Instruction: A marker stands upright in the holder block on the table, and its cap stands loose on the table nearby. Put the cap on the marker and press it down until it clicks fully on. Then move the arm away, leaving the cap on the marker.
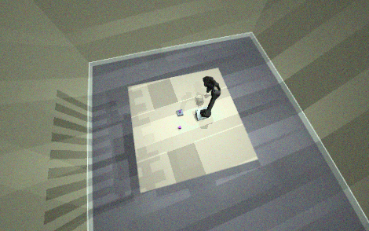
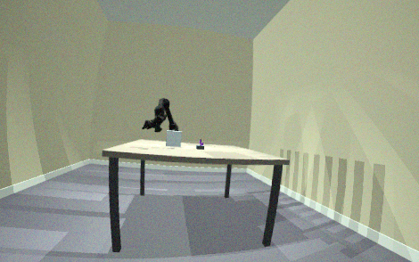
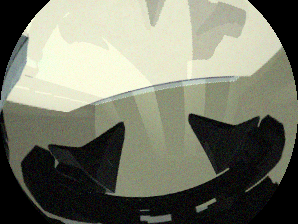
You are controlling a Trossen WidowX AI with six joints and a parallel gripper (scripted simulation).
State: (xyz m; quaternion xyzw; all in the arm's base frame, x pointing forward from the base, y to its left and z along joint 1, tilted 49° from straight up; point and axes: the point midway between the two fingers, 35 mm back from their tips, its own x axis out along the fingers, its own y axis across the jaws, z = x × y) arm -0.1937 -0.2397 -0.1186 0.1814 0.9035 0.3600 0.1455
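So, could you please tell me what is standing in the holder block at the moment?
A purple marker stands upright in the dark holder block. Its lower end is hidden inside the block, and no cap is on it.

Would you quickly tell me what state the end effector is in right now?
End effector: open and holding nothing, fingers spread wide in the wrist view.

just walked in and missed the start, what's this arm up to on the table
Nothing is being handled yet. The single black arm is raised above the table with its gripper open and empty, facing the wall rather than the parts. The marker stands upright in its holder block, uncapped. The small purple cap sits loose on the table, apart from the block. Capping has not started.
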